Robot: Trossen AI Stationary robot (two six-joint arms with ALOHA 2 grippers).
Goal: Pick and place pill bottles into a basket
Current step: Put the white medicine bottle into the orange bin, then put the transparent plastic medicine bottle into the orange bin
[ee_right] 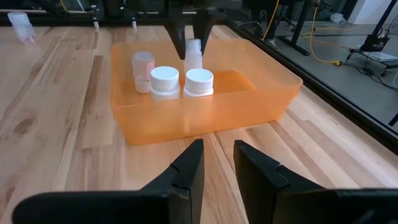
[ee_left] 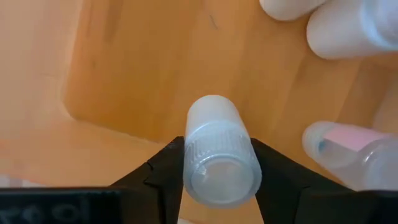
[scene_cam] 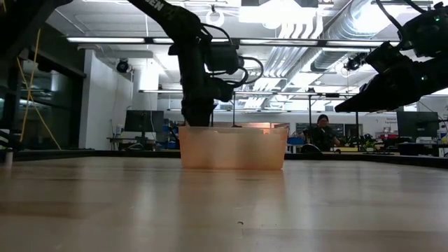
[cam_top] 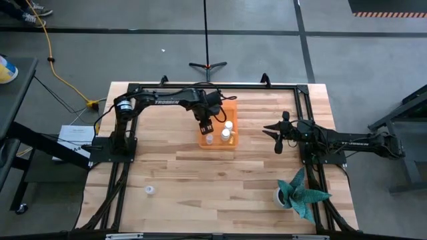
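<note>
1. One stray pill bottle (cam_top: 150, 191) lies alone on the table (cam_top: 220, 180).
2. The left gripper (ee_left: 219, 168), inside the orange basket (cam_top: 232, 105), pinches a bottle (ee_left: 216, 152).
3. Three bottles (ee_right: 165, 81) stand there; one's pink label is unreadable.
4. The right gripper (ee_right: 217, 163) waits beside the basket, fingers narrowly parted.

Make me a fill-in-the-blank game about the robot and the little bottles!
1. The left gripper holds a ____.
2. It hangs over the orange ____.
3. The right gripper holds ____.
4. One bottle still lies on the ____.

Missing words: bottle, basket, nothing, table
</note>
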